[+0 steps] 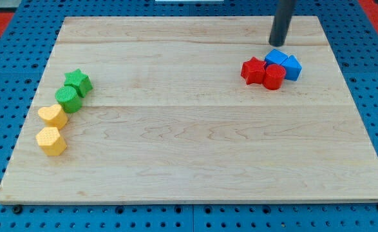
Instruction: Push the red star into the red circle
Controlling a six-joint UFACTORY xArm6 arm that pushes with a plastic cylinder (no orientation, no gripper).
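The red star [253, 70] lies at the view's upper right, touching the red circle [274, 77] on its right side. Two blue blocks [284, 63] sit just behind and to the right of the red circle, touching it. My tip [279, 44] is the lower end of the dark rod, just above the blue blocks toward the view's top, apart from the red star.
A green star [78, 82] and a green circle [68, 98] sit at the view's left. Below them lie a yellow heart-like block [53, 116] and a yellow block [51, 140]. The wooden board [189, 161] rests on a blue pegboard.
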